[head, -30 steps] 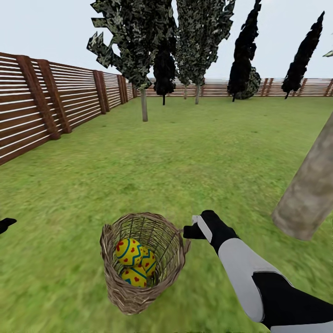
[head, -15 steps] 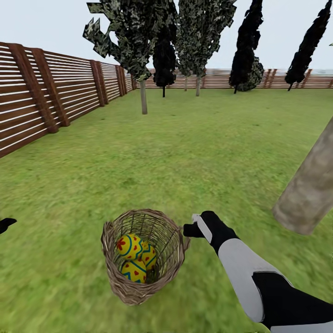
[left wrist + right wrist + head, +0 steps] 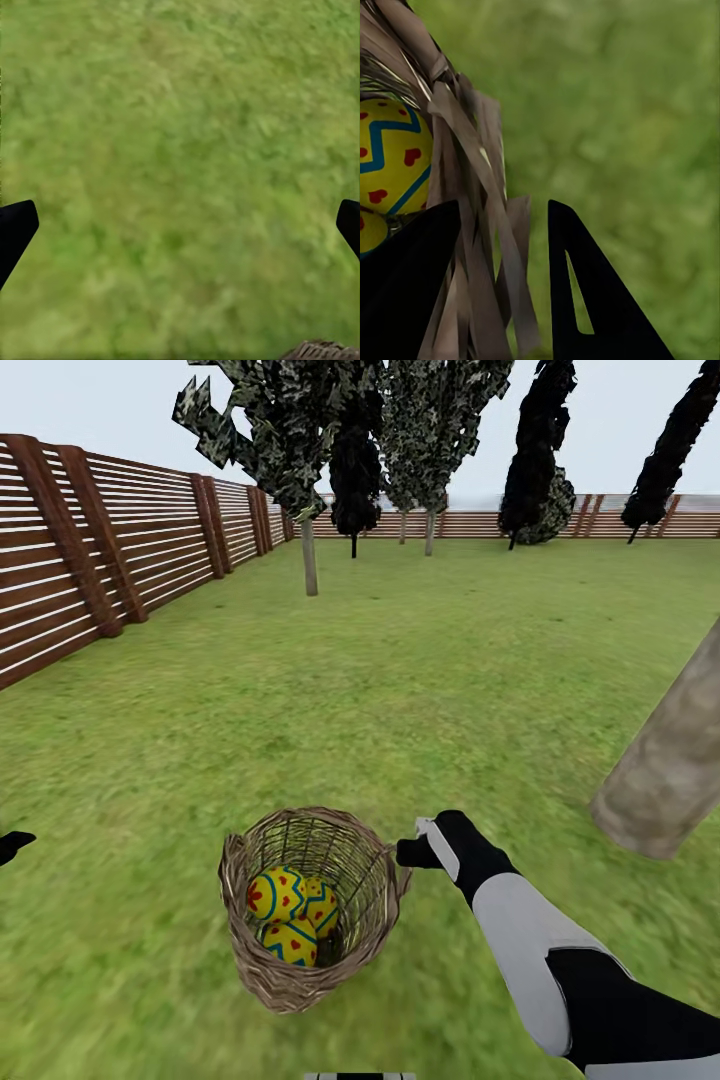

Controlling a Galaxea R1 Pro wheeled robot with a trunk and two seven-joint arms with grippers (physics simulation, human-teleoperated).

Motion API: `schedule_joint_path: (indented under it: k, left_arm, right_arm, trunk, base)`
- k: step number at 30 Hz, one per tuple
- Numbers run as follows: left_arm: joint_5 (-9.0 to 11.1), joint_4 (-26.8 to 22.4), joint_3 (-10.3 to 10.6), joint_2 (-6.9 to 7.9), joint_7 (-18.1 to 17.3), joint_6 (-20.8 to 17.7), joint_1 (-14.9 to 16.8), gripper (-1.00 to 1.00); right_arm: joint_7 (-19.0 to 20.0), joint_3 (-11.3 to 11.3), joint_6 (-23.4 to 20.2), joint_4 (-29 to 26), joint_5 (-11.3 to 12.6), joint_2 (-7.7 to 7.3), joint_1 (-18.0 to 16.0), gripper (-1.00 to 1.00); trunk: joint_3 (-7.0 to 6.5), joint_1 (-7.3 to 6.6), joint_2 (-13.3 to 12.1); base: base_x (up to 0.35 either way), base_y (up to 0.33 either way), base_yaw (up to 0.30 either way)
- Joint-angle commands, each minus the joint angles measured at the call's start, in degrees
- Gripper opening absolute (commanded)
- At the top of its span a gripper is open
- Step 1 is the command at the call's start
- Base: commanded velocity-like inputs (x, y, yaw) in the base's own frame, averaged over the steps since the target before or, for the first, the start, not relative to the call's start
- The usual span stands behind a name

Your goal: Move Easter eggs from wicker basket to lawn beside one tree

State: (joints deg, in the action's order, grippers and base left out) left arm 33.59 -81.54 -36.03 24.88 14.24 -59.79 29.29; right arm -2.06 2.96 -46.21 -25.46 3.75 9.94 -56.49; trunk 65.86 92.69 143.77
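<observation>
The wicker basket (image 3: 292,982) stands on the lawn (image 3: 400,680) just in front of me. Three Easter eggs lie in it, yellow with blue zigzags and red marks: one (image 3: 275,893) on top, one (image 3: 322,906) beside it, one (image 3: 290,943) nearer me. My right gripper (image 3: 415,850) is at the basket's right rim. In the right wrist view its fingers (image 3: 585,300) straddle the wicker wall (image 3: 480,195), drawn close on it, with an egg (image 3: 390,154) just inside. My left gripper (image 3: 12,845) hangs at the far left, open over bare grass (image 3: 180,225). The tree's thick grey-brown trunk (image 3: 665,760) rises at the right.
A brown slatted fence (image 3: 90,550) runs along the left and the far side. A thin-trunked leafy tree (image 3: 308,550) and dark narrow trees (image 3: 540,460) stand far back. Open grass stretches between the basket and the thick trunk.
The whole head view has shifted: fence, trees and lawn sit higher in the picture, so the camera has tilted down. Basket, eggs and right gripper keep their places relative to each other.
</observation>
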Motion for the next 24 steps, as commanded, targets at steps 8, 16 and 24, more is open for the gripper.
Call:
schedule_joint_path:
  k: [8,16,24]
  left_arm:
    - [0.59,-0.03,-0.01,0.00,0.52,-0.21,0.06,1.00]
    - [0.59,-0.03,-0.01,0.00,0.52,-0.21,0.06,1.00]
    - [0.59,-0.03,-0.02,0.01,0.52,-0.21,0.06,1.00]
  right_arm:
    - [-0.32,0.45,1.56,2.08,1.23,0.06,0.04,1.00]
    - [-0.32,0.45,1.56,2.08,1.25,0.06,0.03,1.00]
    - [0.48,0.38,2.32,2.08,1.60,0.06,0.01,1.00]
  trunk:
    - [0.07,0.01,0.00]
    - [-0.60,-0.06,-0.04]
    - [-2.37,-0.27,-0.14]
  base:
    - [0.000,0.000,0.000]
    - [0.000,0.000,0.000]
    - [0.000,0.000,0.000]
